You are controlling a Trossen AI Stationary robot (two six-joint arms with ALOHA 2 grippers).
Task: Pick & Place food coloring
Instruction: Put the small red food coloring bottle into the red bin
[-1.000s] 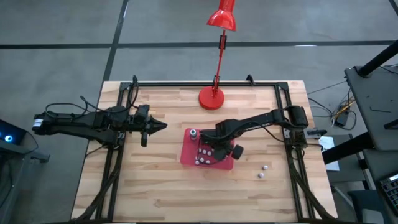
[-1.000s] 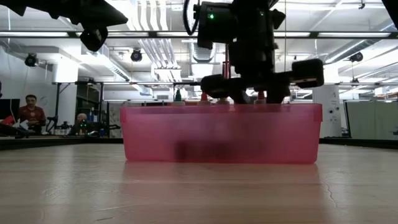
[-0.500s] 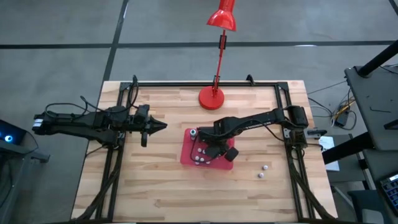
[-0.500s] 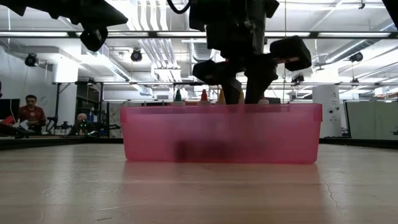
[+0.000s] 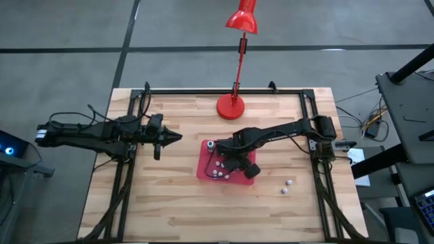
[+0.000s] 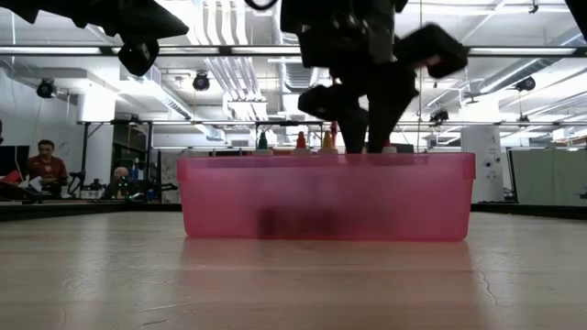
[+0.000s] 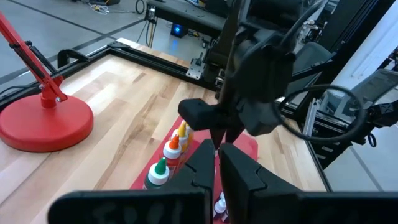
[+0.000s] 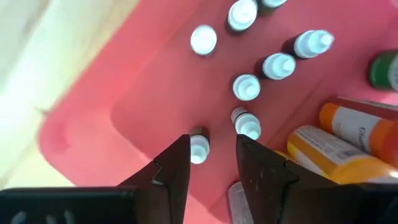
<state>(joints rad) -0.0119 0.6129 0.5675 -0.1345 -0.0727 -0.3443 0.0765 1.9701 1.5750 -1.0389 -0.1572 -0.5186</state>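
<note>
My red desk lamp [image 5: 237, 68] stood at the far edge of the wooden table [image 5: 176, 203], its round base [image 7: 43, 123] on the boards and its shade leaning out past the edge. The red tray [image 6: 326, 197] sat near the table's middle. Two small white-capped bottles were on the bare wood to the tray's right, well apart from it. In the room behind, a person [image 6: 43, 163] sat far off.

Red tray [image 5: 204, 163], red lamp [image 5: 232, 106], white-capped bottles [image 8: 246, 86]
</note>
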